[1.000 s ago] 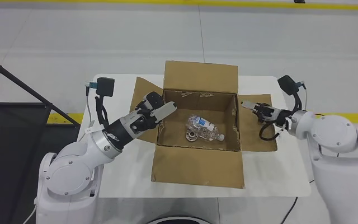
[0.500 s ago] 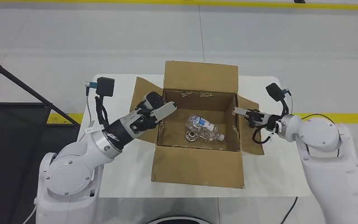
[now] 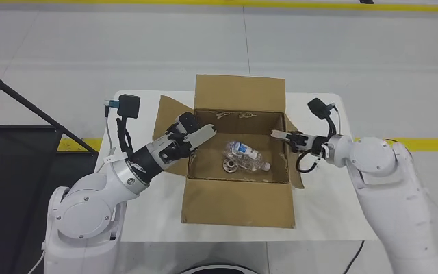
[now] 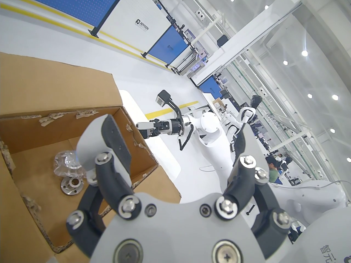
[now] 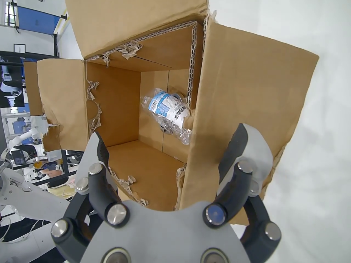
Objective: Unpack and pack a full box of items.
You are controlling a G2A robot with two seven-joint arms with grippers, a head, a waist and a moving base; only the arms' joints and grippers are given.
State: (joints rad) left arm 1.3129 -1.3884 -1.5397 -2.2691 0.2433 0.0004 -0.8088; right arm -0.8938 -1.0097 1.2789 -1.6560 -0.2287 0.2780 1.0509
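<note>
Box (image 3: 236,202) open on counter (image 3: 159,207); crumpled bottle (image 3: 248,153) lies on box floor, metal flange (image 3: 232,166) just beside it; left hand (image 3: 196,131) spread, empty, at left wall; right hand (image 5: 167,138) spread, empty, at right flap; likely next: clear flap, straddle bottle body crosswise, close gently.

The cardboard box (image 3: 236,202) is plain brown. The plastic bottle (image 3: 248,155) is clear with a blue-and-white label. The metal flange (image 3: 231,166) is silver, and the table (image 3: 154,205) is white.
</note>
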